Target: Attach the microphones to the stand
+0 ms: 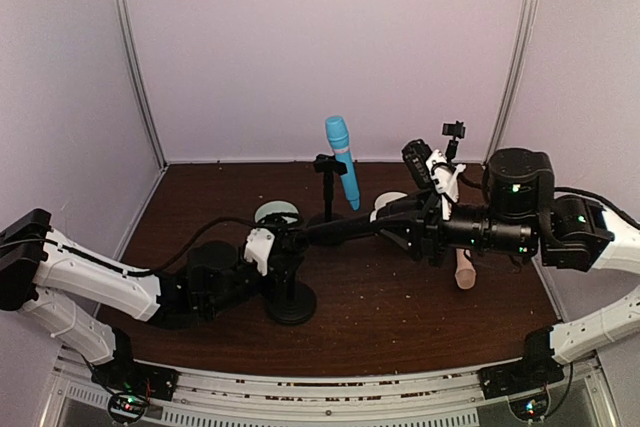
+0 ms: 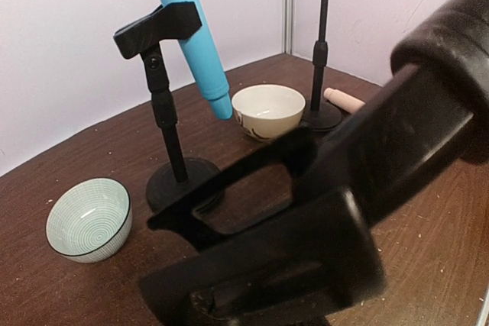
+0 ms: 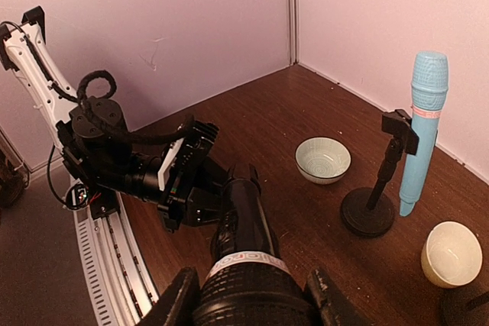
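My right gripper (image 1: 425,232) (image 3: 248,295) is shut on the head end of the black microphone (image 1: 350,230) (image 3: 244,219) and holds it level, tail pointing left. The tail meets the clip (image 2: 252,181) of the near stand (image 1: 290,302). My left gripper (image 1: 285,247) (image 3: 200,188) grips that stand just below the clip; its fingers are hidden in its own wrist view. The light blue microphone (image 1: 341,160) (image 2: 191,28) (image 3: 422,127) sits upright in the middle stand (image 1: 326,187) (image 3: 374,204). The cream-beige microphone (image 1: 464,272) (image 2: 344,99) lies on the table under my right arm.
A third, bare stand (image 1: 453,137) (image 2: 321,51) is at the back right. A pale blue bowl (image 1: 277,212) (image 2: 88,219) (image 3: 322,159) and a cream bowl (image 1: 388,201) (image 2: 267,108) (image 3: 451,253) flank the middle stand. Walls enclose the back and sides.
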Robot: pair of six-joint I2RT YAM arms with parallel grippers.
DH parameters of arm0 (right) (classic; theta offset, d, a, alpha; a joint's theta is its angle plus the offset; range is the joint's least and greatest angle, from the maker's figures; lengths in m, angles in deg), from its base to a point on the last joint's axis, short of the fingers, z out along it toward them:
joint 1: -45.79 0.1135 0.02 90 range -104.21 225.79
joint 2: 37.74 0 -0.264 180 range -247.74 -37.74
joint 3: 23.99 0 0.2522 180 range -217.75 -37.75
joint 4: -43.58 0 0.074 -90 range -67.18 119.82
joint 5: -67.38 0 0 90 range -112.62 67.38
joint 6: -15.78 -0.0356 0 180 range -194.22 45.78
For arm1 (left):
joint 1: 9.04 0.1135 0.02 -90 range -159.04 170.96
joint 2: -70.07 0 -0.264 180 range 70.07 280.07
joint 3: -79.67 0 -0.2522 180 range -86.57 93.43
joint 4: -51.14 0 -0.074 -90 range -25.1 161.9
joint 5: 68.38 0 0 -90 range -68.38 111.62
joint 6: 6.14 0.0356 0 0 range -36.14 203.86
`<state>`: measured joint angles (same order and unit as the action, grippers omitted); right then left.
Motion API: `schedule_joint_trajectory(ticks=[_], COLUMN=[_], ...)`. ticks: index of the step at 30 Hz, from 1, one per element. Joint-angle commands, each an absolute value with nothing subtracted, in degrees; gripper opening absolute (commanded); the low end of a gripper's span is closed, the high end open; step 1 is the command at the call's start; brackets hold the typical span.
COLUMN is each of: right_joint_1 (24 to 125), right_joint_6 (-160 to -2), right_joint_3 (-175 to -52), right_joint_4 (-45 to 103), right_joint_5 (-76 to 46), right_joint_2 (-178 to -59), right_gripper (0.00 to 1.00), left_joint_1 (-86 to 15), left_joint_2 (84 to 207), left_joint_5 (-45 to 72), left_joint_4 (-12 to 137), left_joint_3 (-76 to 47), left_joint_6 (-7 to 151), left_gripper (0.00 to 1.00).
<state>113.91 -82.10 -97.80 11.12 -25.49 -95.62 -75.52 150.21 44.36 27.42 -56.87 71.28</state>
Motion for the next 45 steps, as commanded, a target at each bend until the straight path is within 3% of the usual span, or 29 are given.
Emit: schedule_joint_trajectory(ticks=[1,24,37,45], right_joint_1=[113.89,113.89,113.86,113.87], right_joint_6=[-81.79,-68.87,-86.71,-87.22], right_joint_3=[-97.98,-98.35,-107.65,-105.97], right_joint_4=[12.73,8.38,0.08,2.14], right_joint_5=[-27.11,-21.31,-20.69,-21.24], right_joint_2=[-96.10,-103.12,-111.37,-114.22], right_gripper=[0.00,0.00,0.00,0.00], left_joint_1=[-75.84,-76.02,-77.33,-77.84], left_joint_2=[148.47,148.65,149.12,149.44], left_joint_5=[43.99,40.92,41.55,41.74], left_joint_4=[22.91,22.40,22.60,22.45], left_joint_3=[-55.11,-54.82,-54.14,-53.79], left_joint_6=[71.68,72.80,73.75,73.82], left_gripper=[0.00,0.00,0.00,0.00])
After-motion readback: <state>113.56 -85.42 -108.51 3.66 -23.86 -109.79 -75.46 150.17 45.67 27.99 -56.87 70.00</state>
